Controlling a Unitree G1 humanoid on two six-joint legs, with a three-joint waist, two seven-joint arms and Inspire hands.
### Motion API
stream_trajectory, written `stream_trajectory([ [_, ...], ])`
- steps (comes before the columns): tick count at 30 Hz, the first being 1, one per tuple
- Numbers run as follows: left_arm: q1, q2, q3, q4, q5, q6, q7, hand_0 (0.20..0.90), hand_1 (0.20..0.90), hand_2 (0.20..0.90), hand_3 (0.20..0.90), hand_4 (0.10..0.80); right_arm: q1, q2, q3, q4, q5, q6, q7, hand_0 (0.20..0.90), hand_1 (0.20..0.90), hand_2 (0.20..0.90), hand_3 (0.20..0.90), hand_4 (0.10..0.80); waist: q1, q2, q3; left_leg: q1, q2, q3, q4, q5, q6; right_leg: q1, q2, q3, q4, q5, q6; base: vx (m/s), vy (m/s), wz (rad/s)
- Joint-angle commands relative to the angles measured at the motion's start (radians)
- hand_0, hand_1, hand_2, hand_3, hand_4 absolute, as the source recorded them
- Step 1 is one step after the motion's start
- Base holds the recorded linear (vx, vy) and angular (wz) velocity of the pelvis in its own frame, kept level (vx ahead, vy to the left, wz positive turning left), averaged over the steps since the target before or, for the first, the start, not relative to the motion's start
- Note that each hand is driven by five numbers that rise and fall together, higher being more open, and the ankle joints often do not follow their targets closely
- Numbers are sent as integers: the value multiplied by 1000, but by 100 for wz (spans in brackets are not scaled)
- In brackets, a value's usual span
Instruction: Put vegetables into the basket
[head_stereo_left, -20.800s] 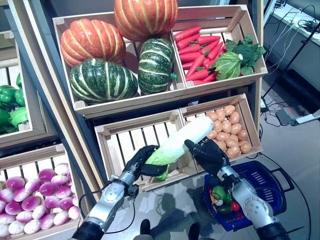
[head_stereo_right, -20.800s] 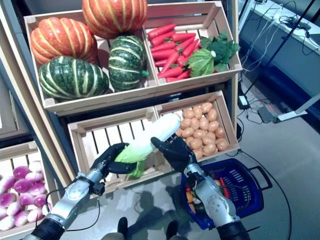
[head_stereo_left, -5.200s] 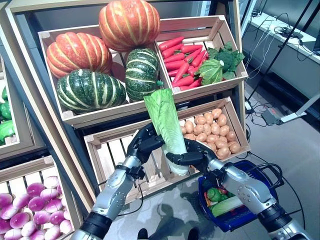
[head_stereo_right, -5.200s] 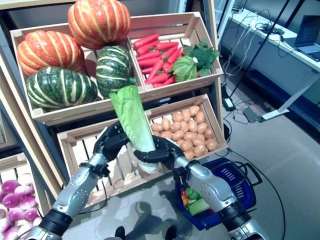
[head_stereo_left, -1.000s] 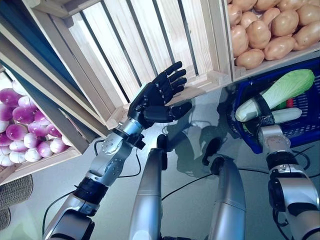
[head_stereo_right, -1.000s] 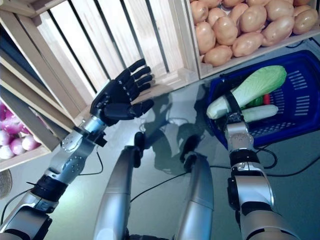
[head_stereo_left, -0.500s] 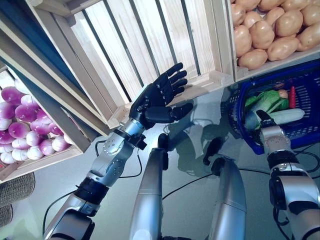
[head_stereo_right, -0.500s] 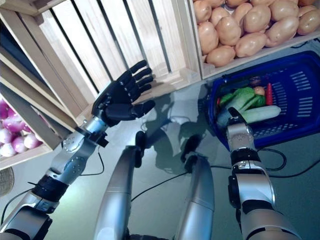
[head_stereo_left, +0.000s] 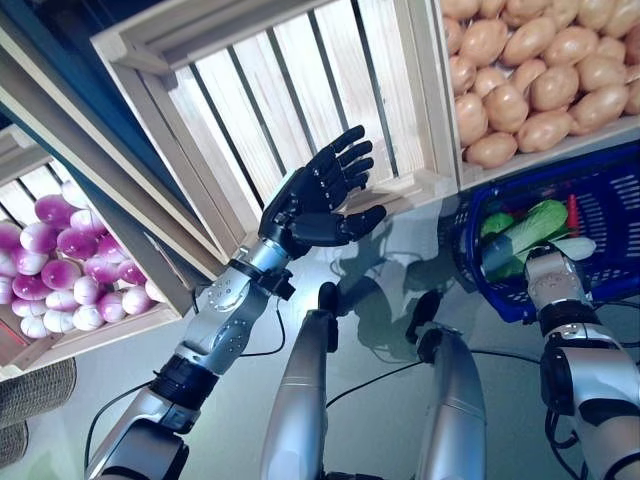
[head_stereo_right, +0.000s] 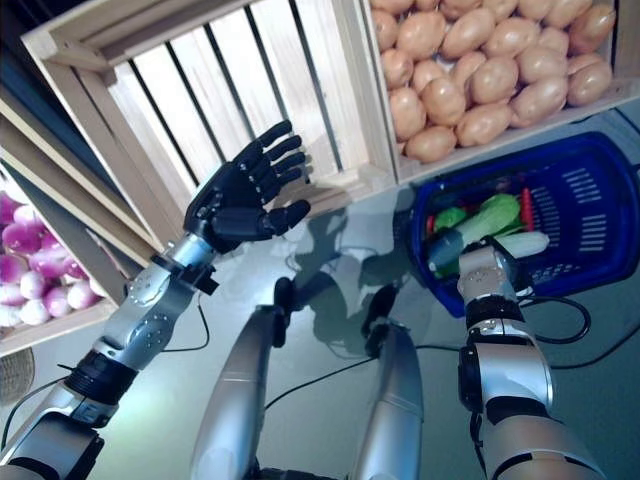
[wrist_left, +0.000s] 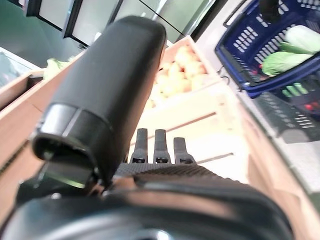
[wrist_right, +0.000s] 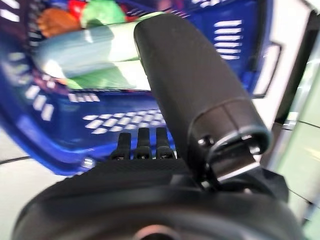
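Note:
The blue basket (head_stereo_left: 612, 196) stands on the floor at the right, under the potato crate. In it lie a green napa cabbage (head_stereo_left: 530, 228), a second pale one (head_stereo_left: 578, 247) and small red and green vegetables. My right hand (head_stereo_left: 543, 258) hovers at the basket's near rim with nothing in it. Its own wrist view shows straight fingers (wrist_right: 141, 144) above the basket (wrist_right: 75, 125). In front of the empty slatted crate (head_stereo_left: 300, 110) my left hand (head_stereo_left: 312, 200) is raised, open and empty.
A crate of potatoes (head_stereo_left: 530, 80) sits just above the basket. Purple-and-white turnips (head_stereo_left: 60, 270) fill a crate at the left, and a wicker basket (head_stereo_left: 35, 390) shows at the lower left. Shiny floor lies between the crates and me.
Earlier my right hand held the cabbage over the basket; it has let go and the cabbage lies inside. The view has shifted slightly. The left hand has come down and opened.

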Motion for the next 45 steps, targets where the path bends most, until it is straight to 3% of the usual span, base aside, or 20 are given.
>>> stream_trajectory([
  [1,-53,-19,28,-140,-37,-111,-14,900,900,900,900,800,19,-77,41,-59,-190,-127,-59,900,900,900,900,800,-20,27,0,161,-37,15,-200,67,0,203,33,-50,-96,13,-20,-4,90,-12],
  [12,84,-63,46,-83,-70,-76,41,900,900,900,900,800,322,45,131,-419,-455,-178,12,900,900,900,900,800,-58,-7,-142,450,-36,30,-503,158,-15,512,87,-80,-428,95,-7,41,65,-4],
  [21,297,-121,97,35,69,18,-14,900,900,900,900,800,727,130,210,-649,-712,-146,342,900,900,900,900,800,-97,-45,-352,721,13,55,-763,230,-35,763,101,-70,-659,173,30,150,51,-8],
  [27,349,-122,106,144,152,51,-45,900,900,900,900,800,802,148,276,-626,-823,-71,517,900,900,900,900,800,-117,-50,-412,782,24,73,-773,208,-44,826,101,-69,-711,181,40,76,33,-13],
  [35,381,-118,61,412,380,63,-88,900,900,900,900,800,860,131,413,-434,-1045,20,882,900,900,900,900,800,-135,-59,-438,839,31,106,-773,171,-43,869,95,-80,-717,162,57,50,14,-7],
  [39,378,-120,34,504,477,44,-87,900,900,900,900,800,856,144,444,-315,-1090,45,919,900,900,900,900,800,-131,-62,-437,851,36,111,-773,165,-43,879,94,-85,-711,153,61,43,-11,-2],
  [45,348,-157,-3,682,616,60,-77,900,900,900,900,800,844,198,468,-116,-1094,156,907,900,900,900,900,800,-126,-62,-432,863,41,112,-773,159,-43,890,92,-89,-716,151,67,46,-10,0],
])
